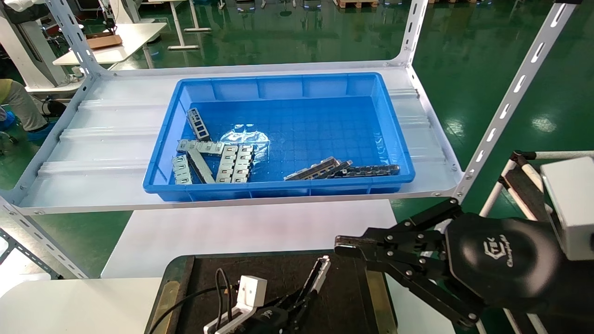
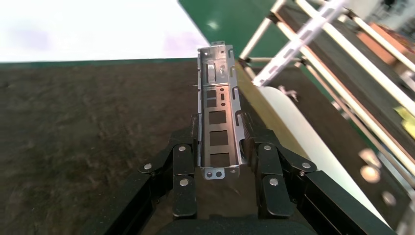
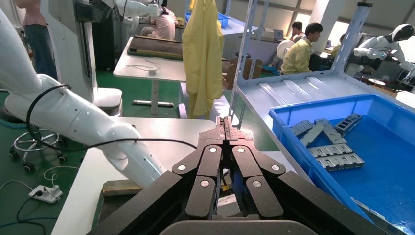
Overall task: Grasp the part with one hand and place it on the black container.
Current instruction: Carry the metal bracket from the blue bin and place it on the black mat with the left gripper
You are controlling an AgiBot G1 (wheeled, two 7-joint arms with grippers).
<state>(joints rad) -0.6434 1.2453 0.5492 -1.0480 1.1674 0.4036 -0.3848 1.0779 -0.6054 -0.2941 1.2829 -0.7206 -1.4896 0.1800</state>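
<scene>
My left gripper [image 1: 304, 297] is low over the black container [image 1: 250, 273] and shut on the part [image 1: 321, 272], a silver-grey channel strip with rectangular cut-outs. In the left wrist view the part [image 2: 218, 105] sticks out forward between the fingers [image 2: 183, 159], above the tray's dark surface [image 2: 88, 127] and near its brass-edged side. Whether the strip touches the tray I cannot tell. My right gripper [image 1: 345, 246] hangs to the right of the tray, shut and empty; the right wrist view shows its tips [image 3: 225, 128] pressed together.
A deep blue bin [image 1: 394, 139] sits on the white rack shelf [image 1: 102, 139] ahead, holding several metal strips and plates [image 1: 218, 160]. Slanted rack posts [image 1: 510, 97] rise at the right. A white table [image 1: 241, 232] lies between shelf and tray.
</scene>
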